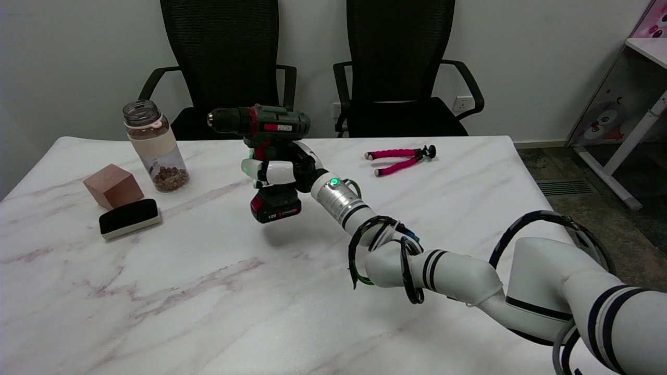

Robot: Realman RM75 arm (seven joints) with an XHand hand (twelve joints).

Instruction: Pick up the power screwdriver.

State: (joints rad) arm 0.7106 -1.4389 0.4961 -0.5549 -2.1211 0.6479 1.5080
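Right hand (279, 172) wraps fingers around the screwdriver (271, 156) grip; tool upright, apparently clear of the surface (208, 291), shadow beneath. Rigid and probably bottom-heavy from the battery below the hand, chuck projecting above. Grip is the sensible hold.
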